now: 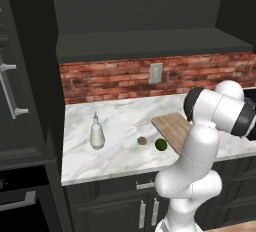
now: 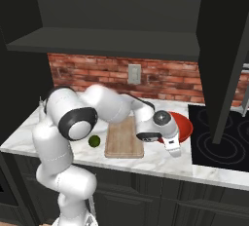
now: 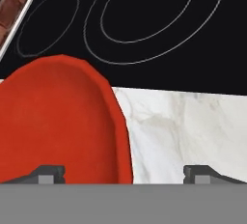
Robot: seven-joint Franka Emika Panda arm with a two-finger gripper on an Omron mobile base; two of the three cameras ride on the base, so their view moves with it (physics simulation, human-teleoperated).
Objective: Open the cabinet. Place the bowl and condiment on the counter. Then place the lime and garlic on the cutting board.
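The fingers (image 3: 124,174) stand wide apart, gripping nothing, straddling the rim of the red bowl (image 3: 55,121) resting on the worktop (image 3: 188,126) beside the stovetop (image 3: 144,30). The lime (image 2: 94,141) and garlic (image 1: 142,140) lie left, beyond the cutting board (image 2: 124,138).

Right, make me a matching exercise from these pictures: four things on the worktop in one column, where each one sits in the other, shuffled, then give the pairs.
Things:
1. bowl
2. squeeze bottle
3. lime
4. garlic

Places:
A. on the marble between the squeeze bottle and the lime
B. next to the black stovetop, under the open gripper
C. farthest from the stovetop, standing upright on the marble
D. on the marble just off the cutting board

Pairs: 1-B, 2-C, 3-D, 4-A
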